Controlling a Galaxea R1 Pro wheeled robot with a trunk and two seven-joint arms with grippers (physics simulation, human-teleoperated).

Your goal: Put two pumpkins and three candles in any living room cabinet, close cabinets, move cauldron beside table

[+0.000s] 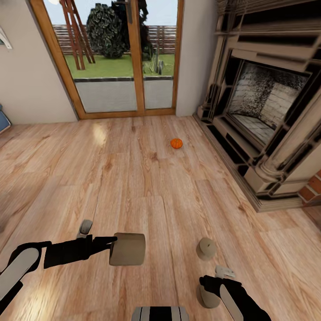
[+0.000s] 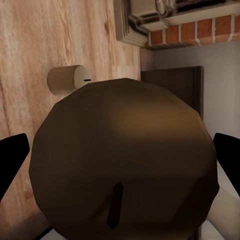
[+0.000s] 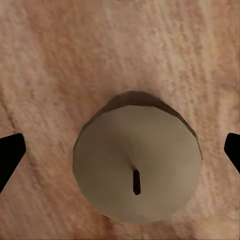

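So the left gripper [image 1: 113, 243] has its fingers clamped on one candle [image 1: 128, 249]. The right gripper [image 3: 120, 150], fingers apart, hangs over another candle [image 3: 136, 170] standing on the floor [image 1: 147, 187]. I'd centre it, drop straight, then squeeze. A pumpkin [image 1: 176, 143] sits near the fireplace [image 1: 267, 116].

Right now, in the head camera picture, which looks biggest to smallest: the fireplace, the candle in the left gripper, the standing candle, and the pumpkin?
1. Fireplace, by far.
2. Candle in the left gripper.
3. Standing candle, though it looks smaller partly because it is seen from above.
4. Pumpkin, but it sits farther away, so its real size is unsure.
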